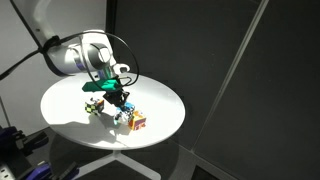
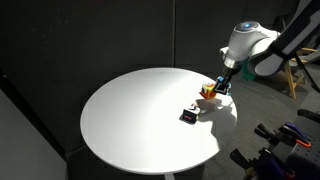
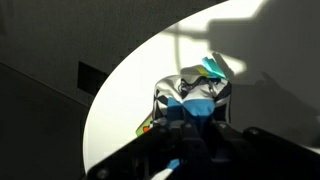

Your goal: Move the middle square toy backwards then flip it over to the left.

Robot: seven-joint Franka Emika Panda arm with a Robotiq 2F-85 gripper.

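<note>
You can read no text, label, brand or number anywhere; the marks on the cubes (image 1: 130, 118) are too small to read.

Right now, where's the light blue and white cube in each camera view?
In an exterior view: light blue and white cube mid-table, under the gripper.
In an exterior view: mostly hidden behind the gripper, beside the orange cube.
Wrist view: cube at frame centre.
Shared landmark: the round white table.
</note>
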